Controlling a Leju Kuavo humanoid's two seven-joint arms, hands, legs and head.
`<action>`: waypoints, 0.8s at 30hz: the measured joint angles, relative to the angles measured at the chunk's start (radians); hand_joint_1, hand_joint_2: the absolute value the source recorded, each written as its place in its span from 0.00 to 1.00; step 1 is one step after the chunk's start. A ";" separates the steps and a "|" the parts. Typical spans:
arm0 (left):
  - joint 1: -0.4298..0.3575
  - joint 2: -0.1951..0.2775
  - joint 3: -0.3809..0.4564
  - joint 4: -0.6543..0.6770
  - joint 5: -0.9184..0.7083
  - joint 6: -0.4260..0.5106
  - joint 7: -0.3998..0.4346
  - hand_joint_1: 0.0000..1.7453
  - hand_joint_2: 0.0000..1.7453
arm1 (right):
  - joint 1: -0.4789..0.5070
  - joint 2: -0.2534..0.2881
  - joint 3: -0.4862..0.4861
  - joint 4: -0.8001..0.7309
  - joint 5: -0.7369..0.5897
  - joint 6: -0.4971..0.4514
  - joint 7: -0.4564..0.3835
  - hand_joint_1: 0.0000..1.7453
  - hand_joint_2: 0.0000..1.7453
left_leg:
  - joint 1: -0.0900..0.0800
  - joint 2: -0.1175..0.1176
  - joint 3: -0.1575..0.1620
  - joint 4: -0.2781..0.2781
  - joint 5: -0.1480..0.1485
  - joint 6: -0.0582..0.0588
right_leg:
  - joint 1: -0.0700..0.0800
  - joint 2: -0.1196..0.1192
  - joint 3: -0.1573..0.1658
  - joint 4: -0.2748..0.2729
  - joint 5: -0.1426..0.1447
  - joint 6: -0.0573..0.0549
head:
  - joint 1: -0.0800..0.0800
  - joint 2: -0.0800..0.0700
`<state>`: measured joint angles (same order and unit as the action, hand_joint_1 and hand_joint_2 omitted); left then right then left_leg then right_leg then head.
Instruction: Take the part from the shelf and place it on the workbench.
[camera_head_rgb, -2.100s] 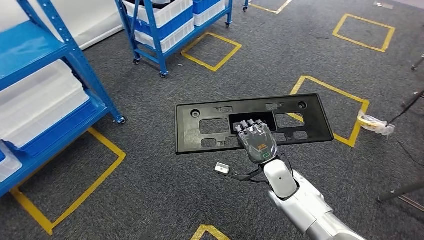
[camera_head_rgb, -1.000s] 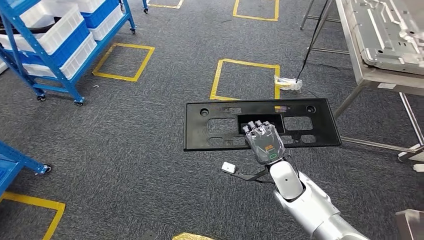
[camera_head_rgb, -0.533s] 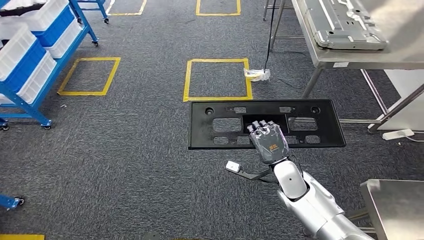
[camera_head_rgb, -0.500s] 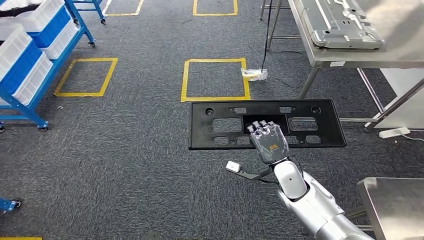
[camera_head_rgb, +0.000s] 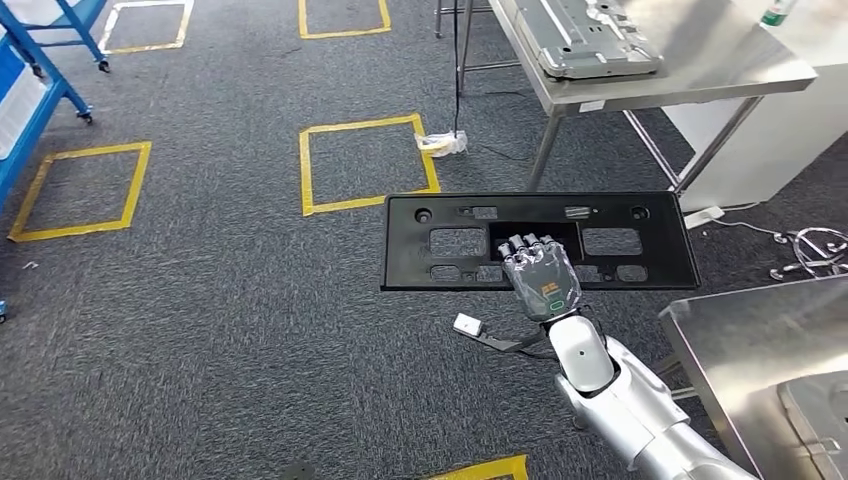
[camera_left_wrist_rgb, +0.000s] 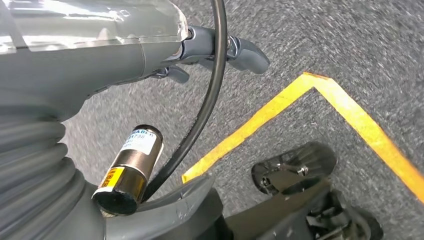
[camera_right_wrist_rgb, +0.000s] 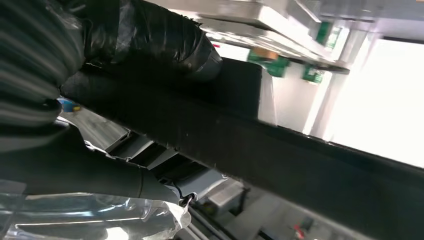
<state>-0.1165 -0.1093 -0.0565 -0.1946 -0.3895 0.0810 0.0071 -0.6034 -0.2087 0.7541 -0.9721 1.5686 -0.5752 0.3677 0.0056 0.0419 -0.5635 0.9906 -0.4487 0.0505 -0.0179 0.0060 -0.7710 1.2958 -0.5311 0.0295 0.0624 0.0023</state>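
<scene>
- The silver right arm is extended forward, and its right hand (camera_head_rgb: 540, 277) is clasped on the black part (camera_head_rgb: 450, 243).
- The left hand (camera_left_wrist_rgb: 215, 47) is hung above the floor, fingers curled.

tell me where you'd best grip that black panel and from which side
Grip the black panel at its middle, on the near rim of the central cutout, coming from the near long edge. It is a long flat plate, so a centred hold likely keeps it balanced. The right hand holds it this way: fingers hooked into the cutout from the robot's side, panel about level.
</scene>
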 joint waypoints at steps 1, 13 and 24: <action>0.000 -0.001 0.000 0.000 -0.002 -0.001 0.000 0.00 1.00 | -0.010 -0.008 0.001 -0.003 0.000 0.005 0.003 0.93 1.00 | 0.001 0.013 0.000 0.003 -0.003 -0.002 | -0.004 -0.007 0.020 -0.037 0.025 0.003 | 0.000 0.000; -0.006 -0.006 0.009 0.000 -0.013 -0.007 -0.004 0.00 1.00 | -0.090 -0.068 -0.006 -0.093 0.000 0.056 -0.032 0.93 1.00 | 0.007 -0.028 -0.087 0.244 -0.151 -0.051 | 0.005 0.011 0.141 -0.265 0.105 -0.047 | -0.003 0.000; 0.000 -0.009 0.024 0.000 -0.019 -0.005 -0.001 0.00 1.00 | -0.068 -0.054 -0.001 -0.089 0.000 0.052 -0.031 0.93 1.00 | 0.008 -0.105 -0.019 0.023 0.003 -0.018 | -0.004 0.149 0.121 -0.264 0.116 -0.011 | -0.003 0.000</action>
<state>-0.1167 -0.1183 -0.0329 -0.1946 -0.4086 0.0762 0.0059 -0.6713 -0.2625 0.7532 -1.0612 1.5686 -0.5237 0.3363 0.0133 -0.0627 -0.5830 1.0133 -0.4461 0.0323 -0.0223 0.1549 -0.6501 1.0313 -0.4154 0.0184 0.0598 0.0023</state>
